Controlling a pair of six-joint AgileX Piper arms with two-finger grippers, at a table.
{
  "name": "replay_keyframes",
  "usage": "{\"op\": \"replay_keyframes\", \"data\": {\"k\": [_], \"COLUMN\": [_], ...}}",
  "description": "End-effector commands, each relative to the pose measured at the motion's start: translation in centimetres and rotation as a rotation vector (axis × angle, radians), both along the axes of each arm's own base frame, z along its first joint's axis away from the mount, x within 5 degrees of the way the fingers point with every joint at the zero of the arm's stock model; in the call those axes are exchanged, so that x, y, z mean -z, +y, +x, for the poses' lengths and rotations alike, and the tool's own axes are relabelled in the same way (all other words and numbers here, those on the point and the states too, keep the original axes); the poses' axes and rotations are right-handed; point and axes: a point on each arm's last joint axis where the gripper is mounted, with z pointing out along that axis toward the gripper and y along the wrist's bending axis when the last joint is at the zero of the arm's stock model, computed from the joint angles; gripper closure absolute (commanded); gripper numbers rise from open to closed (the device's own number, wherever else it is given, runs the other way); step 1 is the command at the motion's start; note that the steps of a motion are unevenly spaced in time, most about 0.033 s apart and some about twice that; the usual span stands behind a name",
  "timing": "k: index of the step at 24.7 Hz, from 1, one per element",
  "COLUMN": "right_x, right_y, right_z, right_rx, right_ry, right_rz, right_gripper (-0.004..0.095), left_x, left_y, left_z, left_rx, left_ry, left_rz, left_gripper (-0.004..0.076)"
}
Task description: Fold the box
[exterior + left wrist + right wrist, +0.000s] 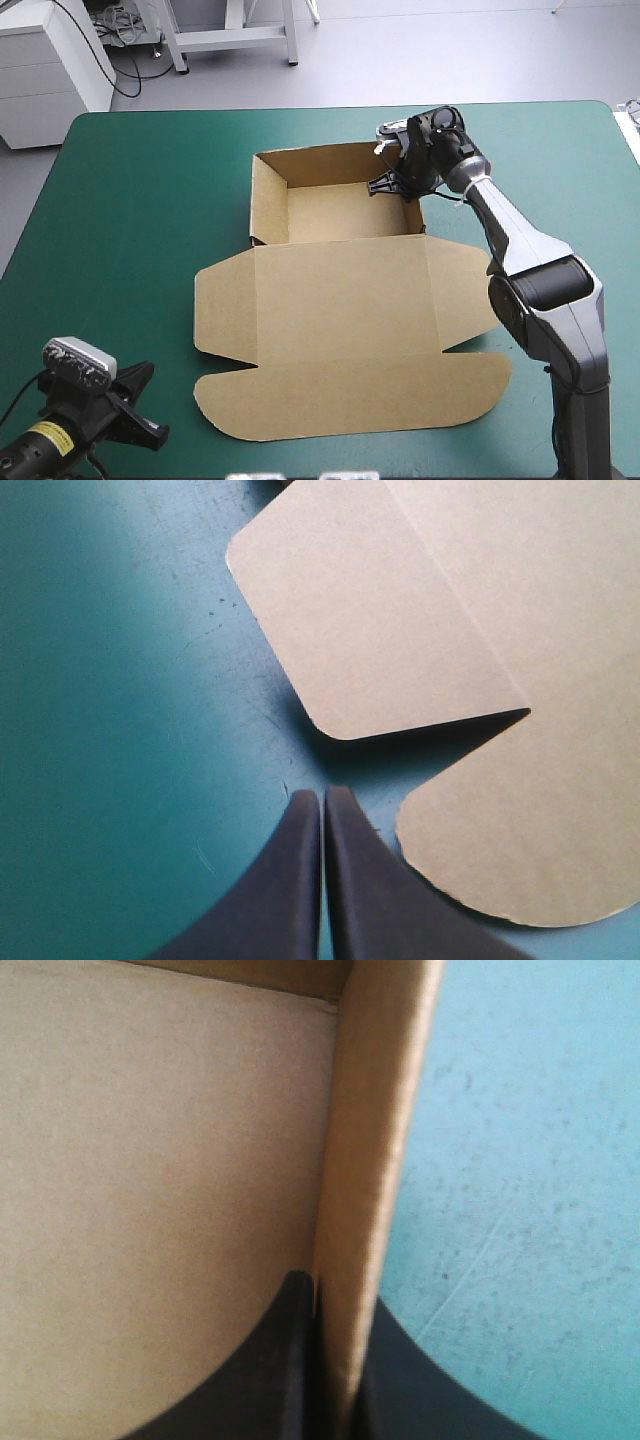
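Jaws: right gripper (338, 1295) clamps upright wall (365, 1160) of brown box (340, 300); left gripper (322, 798) closed beside 2 rounded flaps (380, 620), over teal-green cover (130, 200).

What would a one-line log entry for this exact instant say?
box: open tray, lid flat | right gripper: shut on right wall | left gripper: shut, empty, beside lid

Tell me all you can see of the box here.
The box is brown board, lying on the teal-green cover. Its far part stands as an open tray with walls raised; the lid lies flat toward the near edge, flaps rounded. The right pincer clamps the tray's right wall. The left pincer, shut, sits beside a near flap, apart.
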Motion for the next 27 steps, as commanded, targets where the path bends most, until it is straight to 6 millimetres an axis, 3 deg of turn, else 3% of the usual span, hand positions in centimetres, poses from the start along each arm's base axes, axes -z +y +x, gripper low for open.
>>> {"op": "replay_keyframes", "data": {"k": [1, 4, 7, 8, 12, 13, 20, 24, 27], "right_x": [-4.0, -4.1, -4.3, -4.7, -6.0, -6.3, -6.1, -5.8, -5.0], "right_y": [-1.2, -3.0, -6.8, -10.1, -17.4, -21.6, -33.3, -38.1, -39.6], "right_z": [-0.5, -0.1, 0.3, 0.7, 0.6, 0.0, -3.1, -5.4, -5.9], "right_rx": [0.005, 0.043, 0.103, 0.167, 0.309, 0.399, 0.649, 0.753, 0.797], "right_ry": [-0.111, -0.103, -0.069, -0.080, -0.110, -0.116, -0.104, -0.096, -0.077], "right_rz": [0.017, 0.012, -0.021, -0.022, -0.028, -0.048, -0.049, -0.057, -0.055], "right_gripper": [0.0926, 0.0925, 0.0926, 0.0926, 0.0926, 0.0926, 0.0926, 0.0925, 0.0901], "left_x": [-0.4, 0.1, 0.0, 0.0, 0.0, 0.0, 0.1, 0.1, 0.1], "left_y": [0.2, 0.3, 0.4, 0.4, 0.4, 0.4, 0.4, 0.4, 0.4], "left_z": [-0.5, -0.9, -1.1, -1.1, -1.1, -1.1, -1.1, -1.1, -1.1], "left_rx": [-0.008, -0.007, -0.007, -0.007, -0.007, -0.007, -0.007, -0.007, -0.007], "left_ry": [-0.103, -0.107, -0.121, -0.121, -0.121, -0.121, -0.120, -0.120, -0.120], "left_rz": [-0.060, -0.062, -0.068, -0.068, -0.068, -0.068, -0.067, -0.067, -0.067], "left_gripper": [0.0732, 0.0732, 0.0732, 0.0732, 0.0732, 0.0732, 0.0732, 0.0732, 0.0732]}}
